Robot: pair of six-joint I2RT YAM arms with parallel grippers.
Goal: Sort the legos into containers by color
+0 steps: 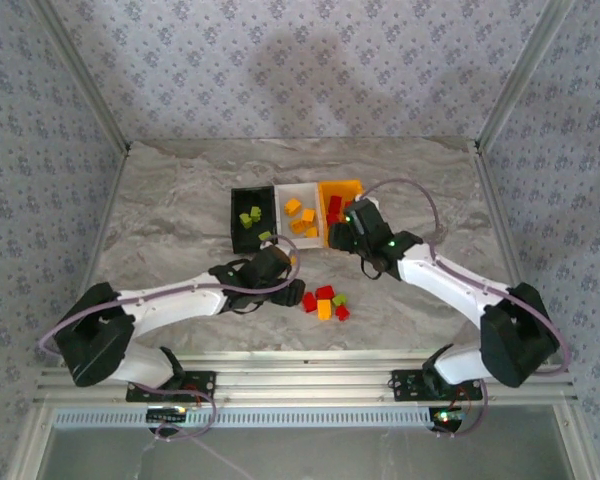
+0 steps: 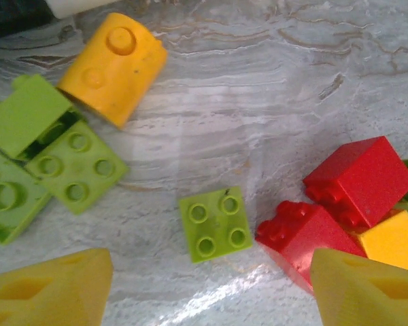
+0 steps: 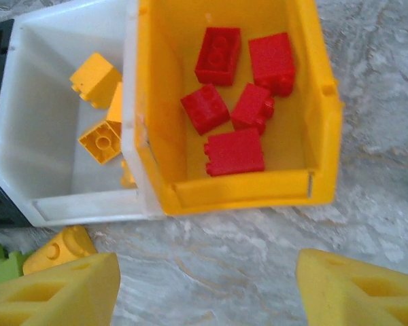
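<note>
Three joined bins sit mid-table: black (image 1: 242, 236) with lime legos, white (image 1: 289, 191) with orange-yellow legos (image 3: 95, 78), and orange-yellow (image 3: 238, 187) with several red legos (image 3: 234, 151). My right gripper (image 3: 207, 292) is open and empty over bare table, just in front of the orange-yellow bin. My left gripper (image 2: 211, 292) is open and low over a small lime 2x2 lego (image 2: 214, 224) lying studs-up. Red legos (image 2: 357, 180) and a yellow one (image 2: 394, 239) lie to its right. Lime legos (image 2: 68, 163) and a round yellow lego (image 2: 114, 66) lie to its left.
In the top view a loose cluster of red, yellow and lime legos (image 1: 325, 300) lies between the arms, near the table's front. The left gripper (image 1: 288, 272) and the right gripper (image 1: 344, 226) are close together by the bins. Patterned walls enclose the marble table (image 1: 180, 190).
</note>
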